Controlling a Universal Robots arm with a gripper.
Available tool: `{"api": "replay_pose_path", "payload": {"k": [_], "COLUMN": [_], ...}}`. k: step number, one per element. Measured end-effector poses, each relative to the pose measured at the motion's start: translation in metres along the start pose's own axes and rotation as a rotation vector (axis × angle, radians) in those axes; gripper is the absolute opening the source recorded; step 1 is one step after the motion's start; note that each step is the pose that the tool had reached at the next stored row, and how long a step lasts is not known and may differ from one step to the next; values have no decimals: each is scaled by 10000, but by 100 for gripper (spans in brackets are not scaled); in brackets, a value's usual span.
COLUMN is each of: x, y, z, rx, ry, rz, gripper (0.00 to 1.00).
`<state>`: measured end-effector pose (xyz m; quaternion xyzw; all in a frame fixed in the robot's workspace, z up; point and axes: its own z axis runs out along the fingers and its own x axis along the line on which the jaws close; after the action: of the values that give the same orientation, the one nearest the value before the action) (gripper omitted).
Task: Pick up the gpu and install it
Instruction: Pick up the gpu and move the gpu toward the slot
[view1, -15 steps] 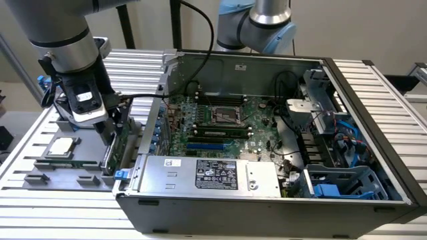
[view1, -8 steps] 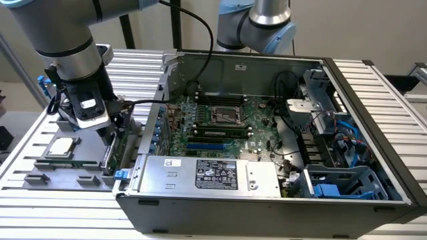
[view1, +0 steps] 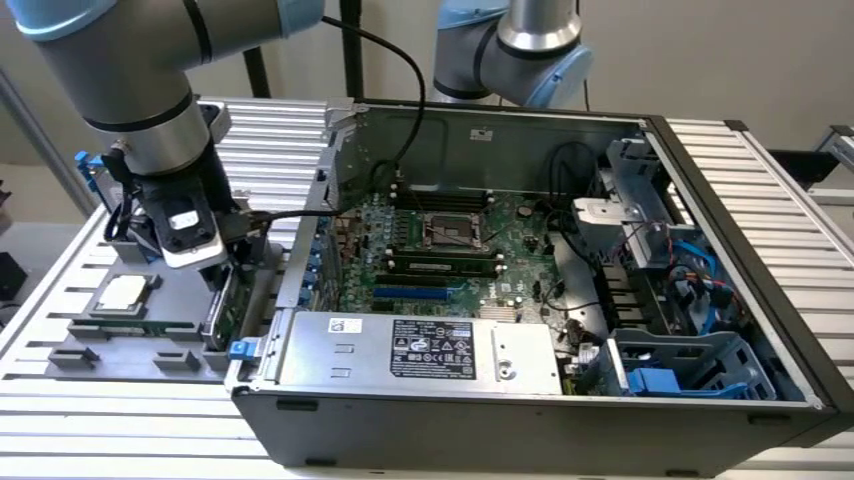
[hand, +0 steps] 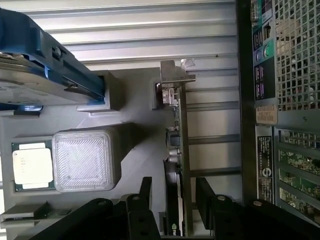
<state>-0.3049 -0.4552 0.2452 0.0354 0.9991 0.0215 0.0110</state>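
Up close, the black two-fingered gripper (hand: 175, 186) stands released, one finger on either side of the gpu (hand: 176, 150). This is a thin green-and-black expansion card with a silver metal end bracket, standing on edge. A narrow gap shows at each face, so nothing is clamped. At the left of the exterior view the gripper (view1: 211, 272) hangs over the gpu (view1: 222, 312), which sits in its slot in the grey moulded parts tray (view1: 80, 355).

As I judge it, if one finger meets the board first, the gpu could be tipped in its slot. A hold on raised components rather than bare board could also slip. A square silver-lidded processor chip (hand: 32, 165) and a silver hard drive with blue rails (hand: 30, 80) lie in the same tray, well apart from the fingers.

Further off, the open dark grey computer case (view1: 534, 410) has its wall just beside the tray, so a crookedly lifted gpu might clip it. The black cable (view1: 418, 95) looping from the arm over the case's back wall could catch there.
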Motion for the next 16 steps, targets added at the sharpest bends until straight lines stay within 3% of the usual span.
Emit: {"api": "replay_pose_path", "payload": {"k": [9,16], "x": [6,15], "y": [-1,-2], "z": [28,33], "rx": [-3,-10], "ry": [-44,-164], "rz": [36,70], "gripper": [100,100]}}
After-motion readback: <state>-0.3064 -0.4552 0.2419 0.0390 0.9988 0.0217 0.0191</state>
